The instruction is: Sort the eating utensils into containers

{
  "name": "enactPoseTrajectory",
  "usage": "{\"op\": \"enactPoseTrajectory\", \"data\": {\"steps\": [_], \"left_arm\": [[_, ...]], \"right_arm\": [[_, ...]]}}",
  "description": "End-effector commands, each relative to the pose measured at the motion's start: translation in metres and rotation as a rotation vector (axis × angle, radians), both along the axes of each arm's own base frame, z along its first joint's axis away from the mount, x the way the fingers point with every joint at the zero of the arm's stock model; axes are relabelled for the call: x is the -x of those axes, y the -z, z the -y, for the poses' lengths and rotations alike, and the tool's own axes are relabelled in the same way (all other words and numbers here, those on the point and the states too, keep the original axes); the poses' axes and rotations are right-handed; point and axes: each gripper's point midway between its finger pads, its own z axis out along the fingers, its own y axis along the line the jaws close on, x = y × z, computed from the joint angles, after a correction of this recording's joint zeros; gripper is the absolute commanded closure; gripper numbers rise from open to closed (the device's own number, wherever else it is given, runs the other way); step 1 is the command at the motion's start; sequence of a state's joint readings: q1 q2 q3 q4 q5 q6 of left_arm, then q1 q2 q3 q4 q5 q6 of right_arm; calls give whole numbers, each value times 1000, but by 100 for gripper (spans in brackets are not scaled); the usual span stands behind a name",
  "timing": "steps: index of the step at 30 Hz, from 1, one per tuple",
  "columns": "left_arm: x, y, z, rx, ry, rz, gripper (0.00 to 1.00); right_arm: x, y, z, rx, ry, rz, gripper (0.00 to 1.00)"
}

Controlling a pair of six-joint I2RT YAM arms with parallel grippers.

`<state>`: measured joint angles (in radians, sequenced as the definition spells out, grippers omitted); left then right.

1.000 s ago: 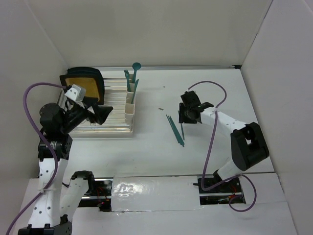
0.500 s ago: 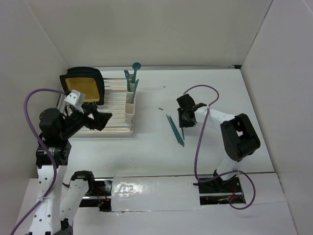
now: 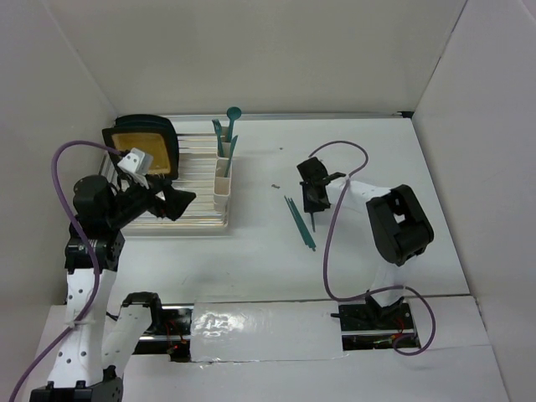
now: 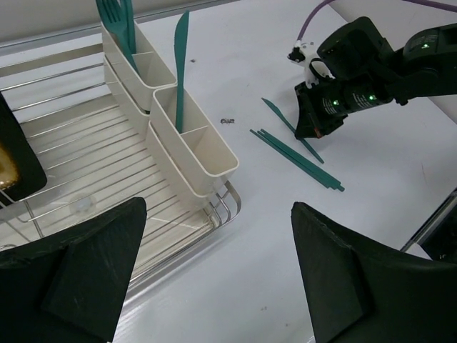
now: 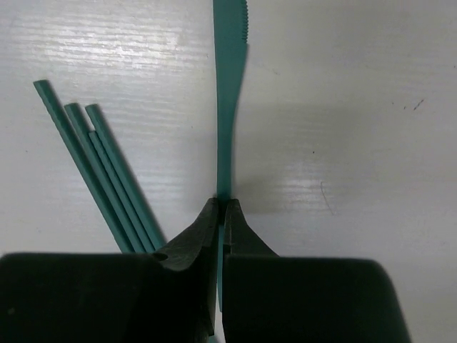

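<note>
A teal knife (image 5: 230,107) lies flat on the white table, and my right gripper (image 5: 223,207) is shut on its handle, serrated blade pointing away. Four more teal utensil handles (image 5: 107,171) lie just left of it. From above, the right gripper (image 3: 312,197) sits at the far end of these loose utensils (image 3: 299,222). The cream containers (image 3: 224,180) stand on the rack's right side and hold a spoon (image 3: 234,113), a fork and a knife (image 4: 181,71). My left gripper (image 3: 180,201) hovers open over the rack, holding nothing.
A wire dish rack (image 3: 180,219) sits at the left with a yellow-and-black plate (image 3: 141,146) standing in it. A tiny dark speck (image 3: 275,186) lies between the rack and the loose utensils. White walls enclose the table on three sides.
The right gripper lowered onto the loose utensils and closed on the knife handle. The left arm shifted slightly above the rack, still open.
</note>
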<state>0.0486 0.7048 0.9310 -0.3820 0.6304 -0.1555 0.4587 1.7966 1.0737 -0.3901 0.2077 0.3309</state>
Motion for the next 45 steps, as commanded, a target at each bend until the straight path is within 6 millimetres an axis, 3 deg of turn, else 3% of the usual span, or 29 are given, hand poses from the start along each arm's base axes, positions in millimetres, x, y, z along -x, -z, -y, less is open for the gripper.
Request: {"op": "enactPoseTrajectory", "data": {"steps": [1, 3, 4, 5, 6, 7, 11, 14, 17, 20, 21, 22, 24, 25, 30, 35, 40, 45], "left_arm": [[5, -33, 10, -13, 83, 117, 5], [2, -31, 11, -17, 87, 113, 5], [1, -34, 12, -10, 99, 114, 5], [-2, -34, 16, 8, 119, 92, 5], [-5, -35, 15, 18, 114, 79, 5], [-5, -38, 19, 37, 134, 69, 5], [-23, -39, 28, 142, 155, -31, 6], [-33, -44, 34, 171, 158, -15, 6], [-33, -48, 57, 224, 225, -41, 6], [-57, -42, 65, 255, 191, -74, 6], [-62, -34, 78, 259, 225, -113, 6], [-70, -32, 77, 261, 210, -126, 6], [-77, -43, 91, 258, 240, -108, 6], [-80, -31, 104, 257, 261, -147, 6], [-102, -29, 118, 260, 216, -111, 6], [-107, -20, 139, 251, 254, -107, 5], [-112, -30, 157, 269, 291, -62, 7], [-112, -26, 177, 267, 318, -74, 21]], "right_arm": [[20, 31, 7, 40, -10, -95, 100], [19, 19, -1, -37, -37, -68, 100], [5, -10, -13, -125, -61, 27, 100], [2, -47, -38, -296, -185, 105, 100], [4, -44, -37, -295, -185, 98, 100], [-7, -87, -46, -369, -234, 227, 100], [-13, -174, -74, -533, -424, 408, 100], [-11, -193, -81, -563, -465, 407, 100], [0, -218, -99, -642, -559, 431, 100], [10, -243, -111, -707, -593, 486, 100], [17, -253, -116, -734, -606, 497, 100], [17, -259, -119, -743, -613, 510, 100], [26, -276, -129, -768, -653, 539, 100], [26, -287, -133, -775, -668, 560, 100], [41, -313, -152, -799, -739, 593, 100], [54, -322, -162, -829, -770, 589, 100], [61, -322, -168, -844, -784, 574, 100], [65, -322, -174, -852, -799, 571, 100]]}}
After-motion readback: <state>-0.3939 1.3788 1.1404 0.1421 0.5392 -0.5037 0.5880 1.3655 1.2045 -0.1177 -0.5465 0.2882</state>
